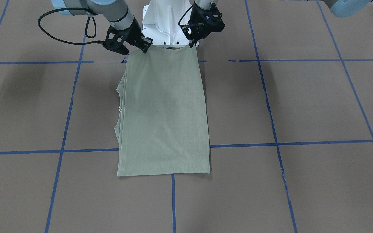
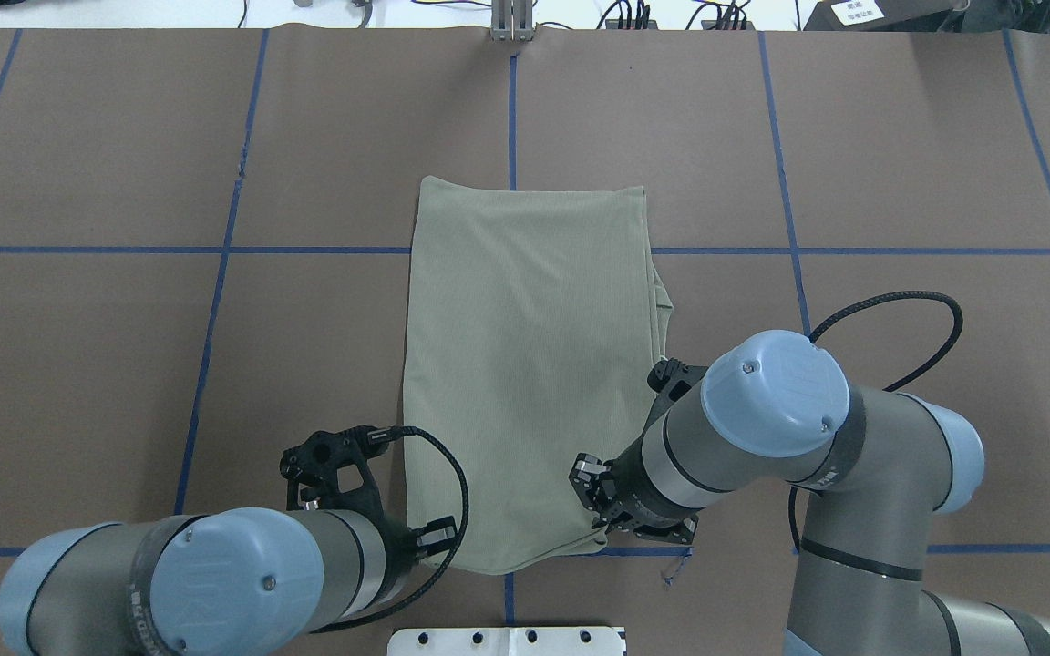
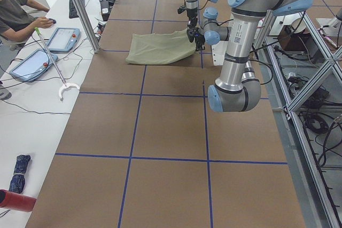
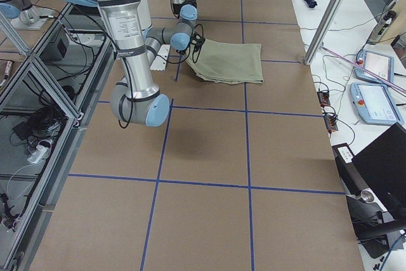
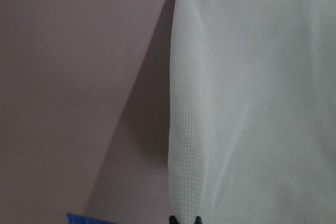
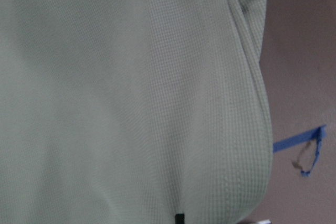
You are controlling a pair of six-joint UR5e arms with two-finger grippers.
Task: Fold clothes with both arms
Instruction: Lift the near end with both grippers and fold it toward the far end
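1. The long-sleeved knit shirt (image 1: 165, 110) shows only a plain ribbed panel. Its sleeves and neck are folded out of sight. Stacked layers peek out along the side edge on the robot's right. A tiny white speck (image 1: 120, 109) sits there, too small to identify.
2. From overhead both wrists cover the fingertips. Each wrist camera catches only black tips at its bottom edge, against cloth.
3. The shirt lies as a long rectangle in the middle of the brown surface (image 1: 303, 103), crossing the blue tape lines (image 1: 303, 60). Its far hem lies flat and its near edge reaches the white pedestal base (image 1: 163, 26). Bare surface stretches wide on both sides and beyond the far hem.
4. The left end effector (image 1: 192, 44) is clamped on one near corner and the right end effector (image 1: 145, 48) on the other. The edge between them sags slightly, and the left wrist view shows a shadow under the cloth there.
5. The left arm (image 2: 215, 574) and right arm (image 2: 762, 428) come in low from either side, with fingers pointing down at the corners.
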